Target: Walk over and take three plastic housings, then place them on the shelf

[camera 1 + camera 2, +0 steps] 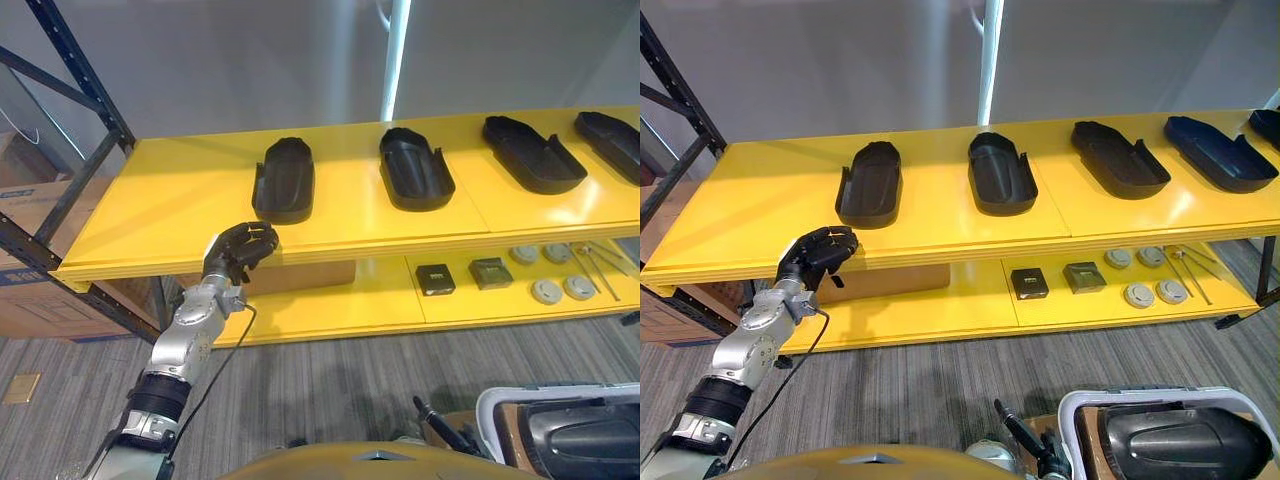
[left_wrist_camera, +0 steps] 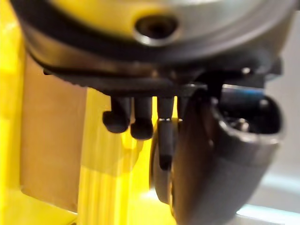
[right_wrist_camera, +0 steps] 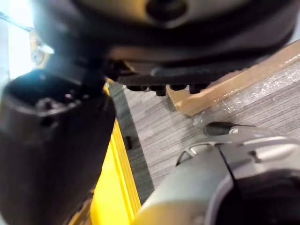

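Observation:
Several black plastic housings lie in a row on the yellow top shelf (image 1: 180,205): the leftmost housing (image 1: 284,180), a second housing (image 1: 415,168), a third housing (image 1: 532,153), and more toward the right end. My left hand (image 1: 240,250) hovers just in front of the shelf's front edge, below the leftmost housing, apart from it. Its fingers (image 2: 117,121) are curled into a fist around nothing. My right hand (image 3: 47,140) hangs low over the grey carpet beside a yellow edge and touches no housing.
A white bin (image 1: 1080,405) at my lower right holds another dark housing (image 1: 1180,440). The lower shelf (image 1: 330,305) carries two small black boxes (image 1: 435,279), grey discs (image 1: 546,291) and a cardboard box. A dark rack upright (image 1: 85,90) and cardboard boxes stand at the left.

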{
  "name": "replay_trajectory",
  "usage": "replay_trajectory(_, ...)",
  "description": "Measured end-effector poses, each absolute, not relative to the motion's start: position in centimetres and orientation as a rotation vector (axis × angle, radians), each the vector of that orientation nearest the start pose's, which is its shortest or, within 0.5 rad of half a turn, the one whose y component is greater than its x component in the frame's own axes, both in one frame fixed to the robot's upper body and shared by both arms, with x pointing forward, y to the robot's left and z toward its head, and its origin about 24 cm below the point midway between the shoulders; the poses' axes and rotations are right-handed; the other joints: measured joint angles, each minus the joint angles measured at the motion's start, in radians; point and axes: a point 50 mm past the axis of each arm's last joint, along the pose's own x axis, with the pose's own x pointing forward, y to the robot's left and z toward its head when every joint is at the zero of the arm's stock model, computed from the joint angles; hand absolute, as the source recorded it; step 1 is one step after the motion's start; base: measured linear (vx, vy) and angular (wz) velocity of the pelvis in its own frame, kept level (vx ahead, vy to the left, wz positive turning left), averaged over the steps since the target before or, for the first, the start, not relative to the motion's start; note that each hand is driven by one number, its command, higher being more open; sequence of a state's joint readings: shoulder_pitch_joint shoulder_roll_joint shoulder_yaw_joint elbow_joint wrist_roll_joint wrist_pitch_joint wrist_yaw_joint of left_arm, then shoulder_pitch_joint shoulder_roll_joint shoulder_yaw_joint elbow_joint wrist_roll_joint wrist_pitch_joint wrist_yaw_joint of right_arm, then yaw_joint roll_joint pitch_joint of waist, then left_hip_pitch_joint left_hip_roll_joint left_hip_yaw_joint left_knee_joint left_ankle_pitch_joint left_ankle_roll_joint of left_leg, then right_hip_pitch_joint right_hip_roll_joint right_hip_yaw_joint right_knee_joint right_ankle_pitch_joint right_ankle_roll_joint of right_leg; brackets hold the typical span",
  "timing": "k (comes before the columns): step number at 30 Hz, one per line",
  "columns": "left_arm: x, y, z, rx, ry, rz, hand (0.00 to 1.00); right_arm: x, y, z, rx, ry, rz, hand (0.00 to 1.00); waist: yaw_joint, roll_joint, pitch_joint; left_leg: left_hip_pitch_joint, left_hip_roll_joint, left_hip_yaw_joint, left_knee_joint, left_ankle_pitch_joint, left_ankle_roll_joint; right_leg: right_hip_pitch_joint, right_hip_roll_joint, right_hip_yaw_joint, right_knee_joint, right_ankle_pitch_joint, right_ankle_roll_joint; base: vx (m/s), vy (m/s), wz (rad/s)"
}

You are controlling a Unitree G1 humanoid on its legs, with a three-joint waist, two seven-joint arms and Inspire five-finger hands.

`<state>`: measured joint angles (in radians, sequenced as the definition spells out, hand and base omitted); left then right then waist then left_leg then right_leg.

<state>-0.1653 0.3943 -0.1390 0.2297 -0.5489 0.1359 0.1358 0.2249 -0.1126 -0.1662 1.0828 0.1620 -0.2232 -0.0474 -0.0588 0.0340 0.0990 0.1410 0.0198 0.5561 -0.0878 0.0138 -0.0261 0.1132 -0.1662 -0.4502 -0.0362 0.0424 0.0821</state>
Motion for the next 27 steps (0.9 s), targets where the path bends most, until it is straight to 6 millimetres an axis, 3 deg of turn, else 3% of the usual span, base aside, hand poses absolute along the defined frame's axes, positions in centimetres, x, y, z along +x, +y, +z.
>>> replay_trajectory(13,30.1,21.6,2.7,-0.119,0.277,0.103,0.00,3.7,-22.3,-16.0,0.078,1.050,-0.408,1.00,0.001,-0.006,0.001,-0.019,0.024,0.018,-0.001,0.014,-0.017,-0.025,0.022,0.018,-0.003,0.000,-0.002,-0.03,0.012,-0.03)
replay_trajectory(27,30.9,22.0,3.0,-0.148,0.268,0.156,0.00,2.6,-22.0,-16.1,0.080,1.071,-0.403,1.00,-0.009,-0.018,0.008,-0.032,0.026,0.042,-0.001,0.018,-0.021,-0.041,0.029,0.044,-0.018,0.000,-0.002,-0.02,0.024,-0.04)
